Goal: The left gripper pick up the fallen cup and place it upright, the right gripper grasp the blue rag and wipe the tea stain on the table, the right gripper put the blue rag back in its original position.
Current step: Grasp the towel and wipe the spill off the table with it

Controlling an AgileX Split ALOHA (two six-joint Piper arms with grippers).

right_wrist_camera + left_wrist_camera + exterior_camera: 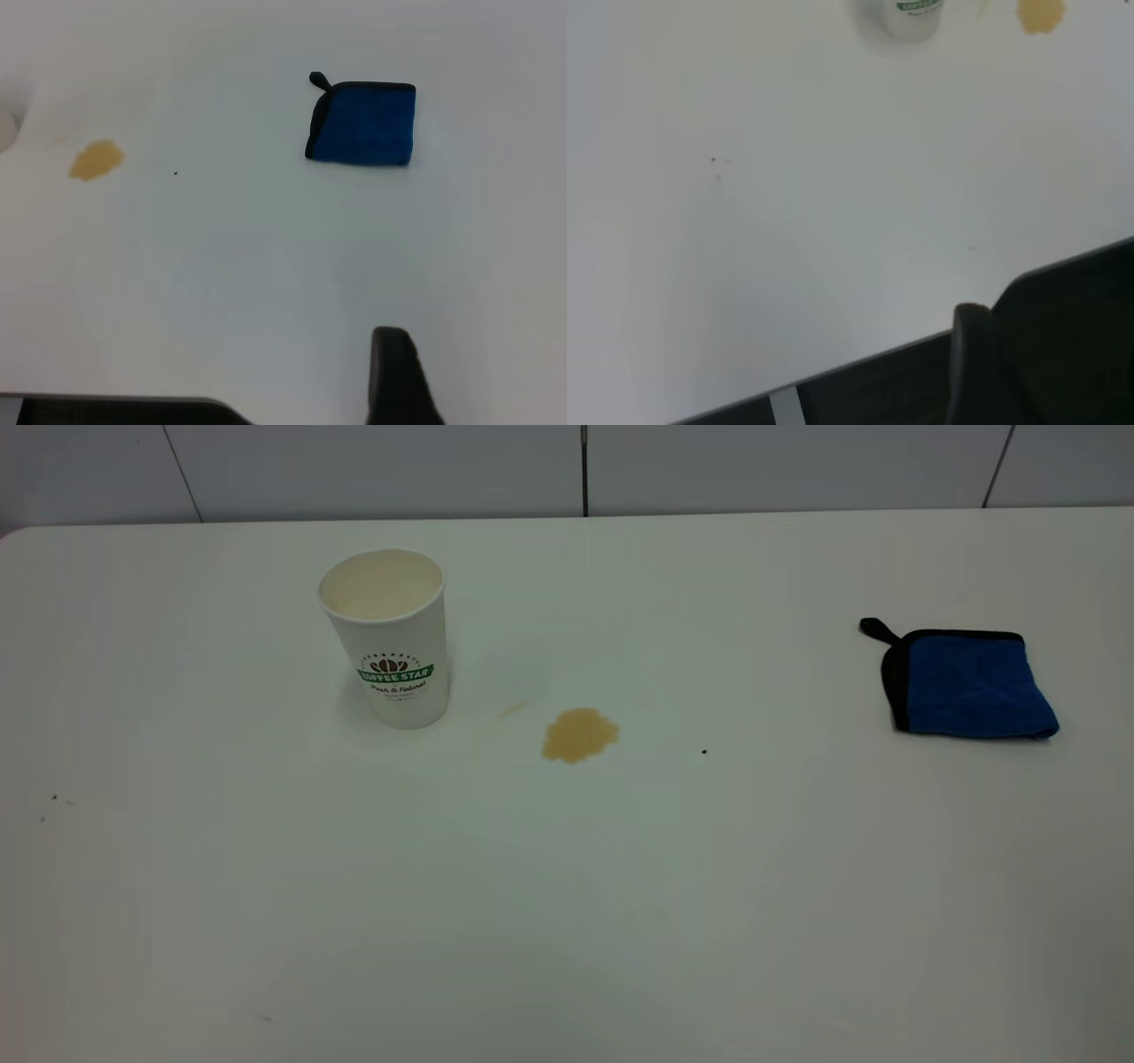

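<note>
The cup (387,638) stands upright on the table (567,921), left of centre, mouth up and logo facing the camera. The tea stain (579,735) lies just right of it, with a faint smear (511,709) between them. The blue rag (966,684), black-edged with a loop, lies flat at the far right. Neither gripper shows in the exterior view. In the left wrist view the left gripper (983,372) hangs by the table's near edge, far from the cup (906,16) and stain (1040,13). In the right wrist view the right gripper (399,381) is well short of the rag (365,124) and stain (96,160).
A tiny dark speck (704,751) lies right of the stain, and a few specks (54,798) at the left. A tiled wall runs behind the table's far edge. The table's near edge (859,365) shows in the left wrist view.
</note>
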